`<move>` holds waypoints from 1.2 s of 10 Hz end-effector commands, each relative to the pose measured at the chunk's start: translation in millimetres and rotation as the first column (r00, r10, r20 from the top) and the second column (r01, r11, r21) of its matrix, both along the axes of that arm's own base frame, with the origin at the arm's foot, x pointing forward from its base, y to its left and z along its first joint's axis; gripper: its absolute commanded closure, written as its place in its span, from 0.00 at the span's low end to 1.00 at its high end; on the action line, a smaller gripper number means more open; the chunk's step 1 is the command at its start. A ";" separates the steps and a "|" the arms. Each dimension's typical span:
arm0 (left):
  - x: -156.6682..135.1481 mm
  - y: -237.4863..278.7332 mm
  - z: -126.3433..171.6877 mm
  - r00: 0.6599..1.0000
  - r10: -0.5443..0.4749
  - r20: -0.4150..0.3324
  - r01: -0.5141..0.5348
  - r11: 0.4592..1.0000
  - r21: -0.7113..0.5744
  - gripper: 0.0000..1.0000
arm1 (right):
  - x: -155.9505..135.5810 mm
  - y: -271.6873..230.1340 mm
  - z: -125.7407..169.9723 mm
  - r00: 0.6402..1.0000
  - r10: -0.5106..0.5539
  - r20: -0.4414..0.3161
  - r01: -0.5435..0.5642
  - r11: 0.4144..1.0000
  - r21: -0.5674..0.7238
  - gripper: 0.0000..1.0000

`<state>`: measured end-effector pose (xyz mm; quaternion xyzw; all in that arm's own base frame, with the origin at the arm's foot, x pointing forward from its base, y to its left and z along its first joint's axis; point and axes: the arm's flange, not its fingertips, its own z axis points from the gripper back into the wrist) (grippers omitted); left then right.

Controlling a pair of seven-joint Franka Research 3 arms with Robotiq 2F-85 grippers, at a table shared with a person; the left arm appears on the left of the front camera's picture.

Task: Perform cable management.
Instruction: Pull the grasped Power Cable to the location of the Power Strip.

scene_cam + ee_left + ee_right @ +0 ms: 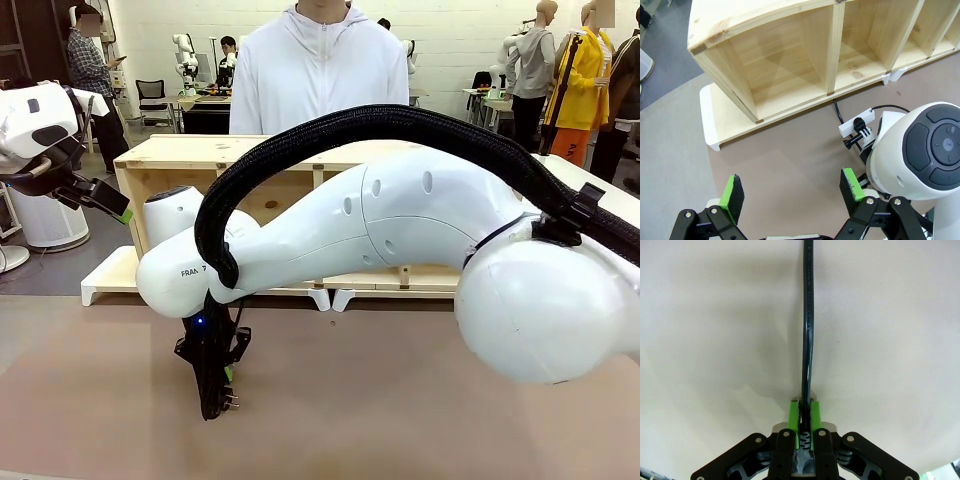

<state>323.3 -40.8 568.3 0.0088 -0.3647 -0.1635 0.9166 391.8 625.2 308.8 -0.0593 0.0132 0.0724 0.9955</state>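
Observation:
The cable (807, 315), a thin black cord, runs straight from the top of the right wrist view down into my right gripper (804, 410), which is shut on it between the green pads. From the front, my right gripper (215, 395) points down at the brown table, left of centre, and two small metal pins (231, 401) stick out by its fingertips. My left gripper (791, 189) stands open with nothing between its pads, high above the table's left end (112, 207). A stretch of thin black cord (838, 108) comes out from under the wooden shelf.
A wooden shelf unit (180, 155) on a white base lies across the back of the table. A person in a white hoodie (320, 70) stands behind it. The right arm's white body and thick braided hose (400, 125) span the middle. Bare table lies in front.

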 end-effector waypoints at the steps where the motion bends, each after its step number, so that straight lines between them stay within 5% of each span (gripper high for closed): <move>1: -0.2 0.8 0.2 1.000 0.006 0.000 -0.006 1.000 -0.005 0.00 | -13.7 -13.9 15.4 0.999 -0.035 0.005 0.035 0.999 -0.021 0.89; 7: -0.2 0.8 0.2 1.000 0.006 0.000 -0.006 1.000 -0.005 0.00 | -56.0 -77.2 47.8 0.988 -0.148 0.053 0.149 0.989 -0.019 0.89; 12: -0.2 0.8 0.2 1.000 0.006 0.000 -0.006 1.000 -0.005 0.00 | -112.1 -152.8 73.7 0.940 -0.316 0.131 0.314 0.949 0.035 0.89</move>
